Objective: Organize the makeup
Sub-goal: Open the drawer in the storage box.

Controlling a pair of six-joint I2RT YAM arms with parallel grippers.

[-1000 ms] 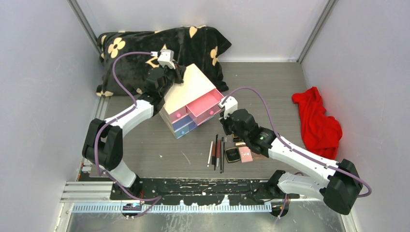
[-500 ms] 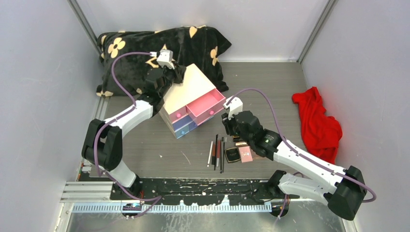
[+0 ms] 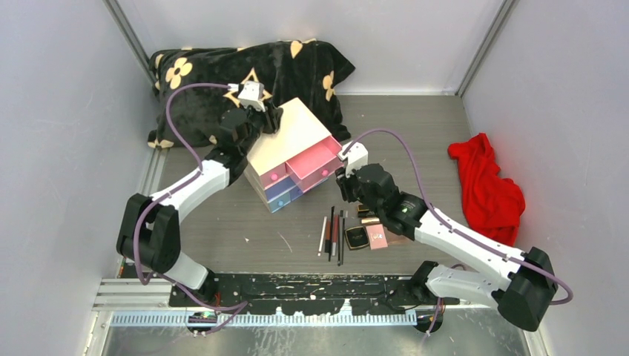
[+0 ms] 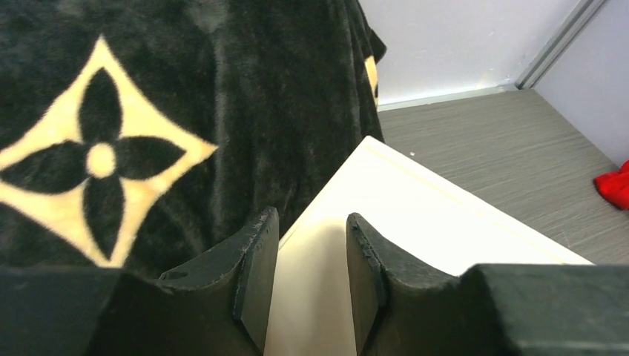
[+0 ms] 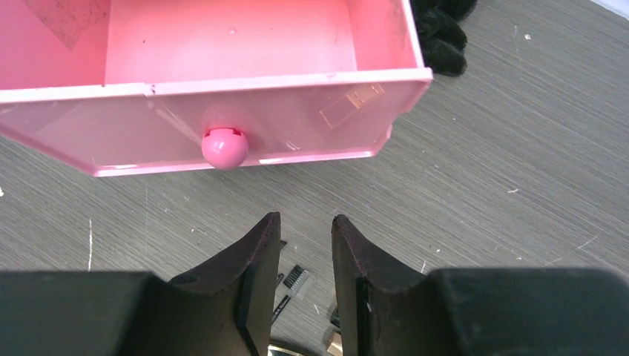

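The makeup lies on the grey table in front of the drawer box: thin pencils and brushes (image 3: 332,234), a black-gold compact (image 3: 357,237), a pink compact (image 3: 377,236) and small tubes (image 3: 367,215). My right gripper (image 3: 344,182) hovers just in front of the open pink drawer (image 3: 315,163). In the right wrist view it (image 5: 305,222) is open a little and empty, below the drawer's pink knob (image 5: 224,147), with a small brush (image 5: 294,282) under it. My left gripper (image 3: 270,119) is at the cream box's back corner, open (image 4: 311,222) over the box top (image 4: 415,215).
The cream box (image 3: 289,133) with pink and blue drawers stands mid-table. A black pillow with cream flowers (image 3: 245,70) lies behind it, touching its back. A red cloth (image 3: 486,185) lies at the right. Grey walls close in the left, right and back sides.
My right gripper has risen slightly in front of the open pink drawer. My left arm has shifted slightly at the box's back corner. The makeup has not moved.
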